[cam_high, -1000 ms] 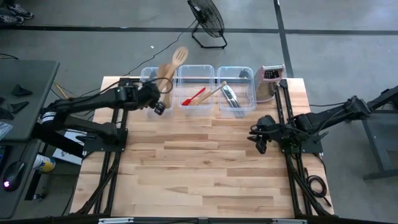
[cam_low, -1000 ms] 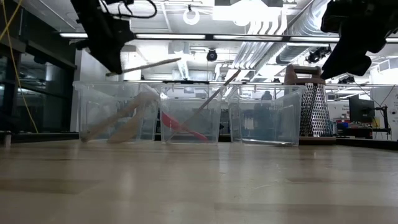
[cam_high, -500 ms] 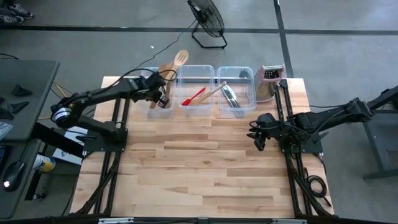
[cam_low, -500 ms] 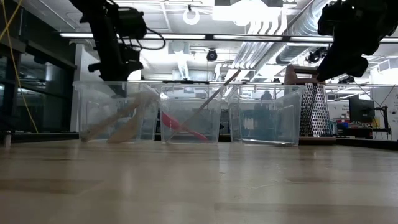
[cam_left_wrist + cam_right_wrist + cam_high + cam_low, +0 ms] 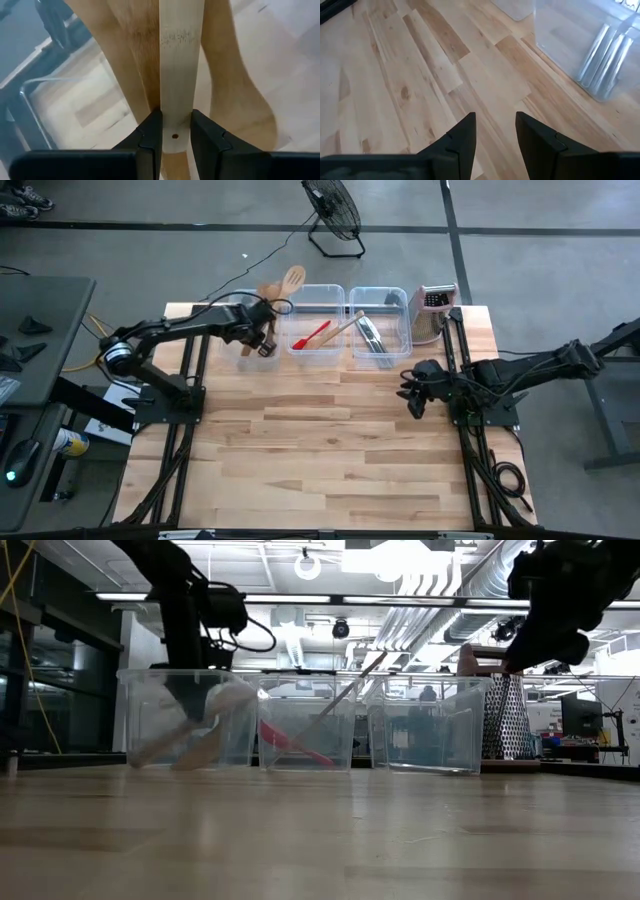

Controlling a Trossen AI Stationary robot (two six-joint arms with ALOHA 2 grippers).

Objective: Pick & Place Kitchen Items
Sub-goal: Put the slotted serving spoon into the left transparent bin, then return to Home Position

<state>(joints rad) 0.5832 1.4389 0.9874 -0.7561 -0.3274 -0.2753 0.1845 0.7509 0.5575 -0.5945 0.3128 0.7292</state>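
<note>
Gripping: the left gripper (image 5: 175, 131) has its two dark fingers (image 5: 150, 135) pinched on the flat pale handle of a wooden spatula (image 5: 291, 280); a small dark dot marks the handle end right between the pads
Left gripper position: down at the leftmost clear tub (image 5: 243, 358), at the back left of the table (image 5: 340, 450); in the low view the arm drops behind that tub's front wall
Spatula look: light, smooth-grained wood, straight handle; the slotted head sticks out past the tub's far rim, tilted toward the back of the table
Tub neighbours: other wooden utensils (image 5: 190, 740) lean in the same tub, pale and broad, pressed close beside the held handle in the left wrist view
Middle tub (image 5: 316, 350): a red spatula (image 5: 312, 335) lies slanted; a long wooden spoon (image 5: 345, 326) leans across its right rim
Right tub (image 5: 380, 356): silver metal utensils (image 5: 372, 338) lie inside
Grater (image 5: 433, 312): upright, just right of the tubs
Right gripper (image 5: 495, 127): hovering over bare wood at the table's right side, fingers parted, clasping nothing; the right tub's corner sits just ahead
</note>
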